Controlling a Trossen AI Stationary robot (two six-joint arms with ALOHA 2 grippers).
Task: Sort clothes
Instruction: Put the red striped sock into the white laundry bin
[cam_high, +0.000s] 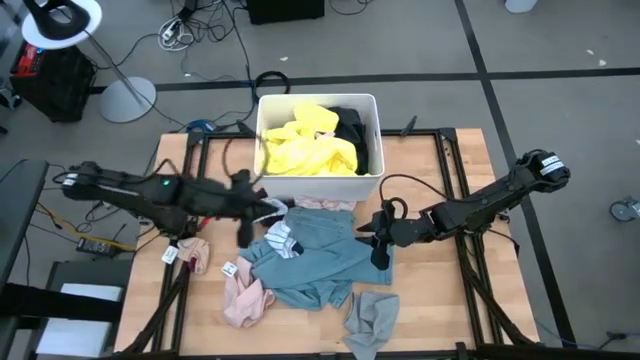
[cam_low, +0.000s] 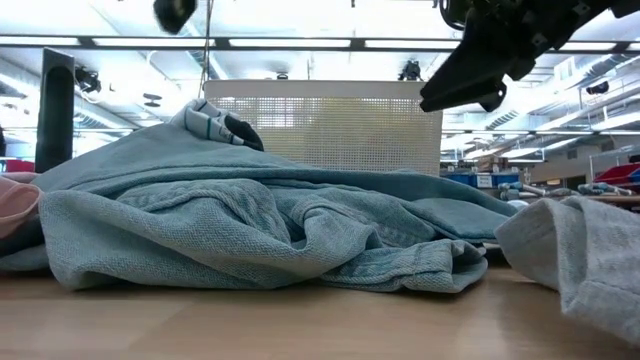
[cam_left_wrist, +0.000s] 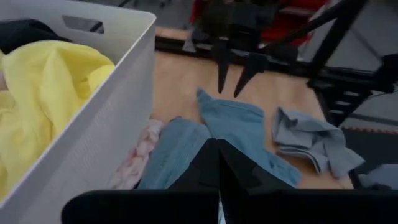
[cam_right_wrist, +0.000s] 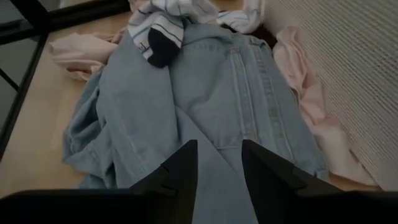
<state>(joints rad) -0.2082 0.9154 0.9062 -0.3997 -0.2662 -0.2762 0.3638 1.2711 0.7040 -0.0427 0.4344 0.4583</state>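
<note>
A light blue denim garment (cam_high: 310, 262) lies spread on the table in front of the white bin (cam_high: 372, 110). A small striped white and navy piece (cam_high: 283, 238) rests on its far left part. My left gripper (cam_high: 243, 215) is shut and empty, above the denim's left end (cam_left_wrist: 180, 146), beside the bin's near left corner. My right gripper (cam_high: 378, 242) is open and empty, raised above the denim's right edge (cam_right_wrist: 205, 93); the low view shows it clear of the cloth (cam_low: 470, 75). A yellow garment (cam_high: 305, 148) and a black one (cam_high: 352, 125) lie in the bin.
A salmon pink garment (cam_high: 245, 300) lies at the near left, and another pink piece (cam_high: 195, 255) farther left. A pale pink cloth (cam_high: 320, 205) lies along the bin's near wall. A grey garment (cam_high: 370, 318) lies at the table's near edge. Black frame rails (cam_high: 452, 190) run along the table.
</note>
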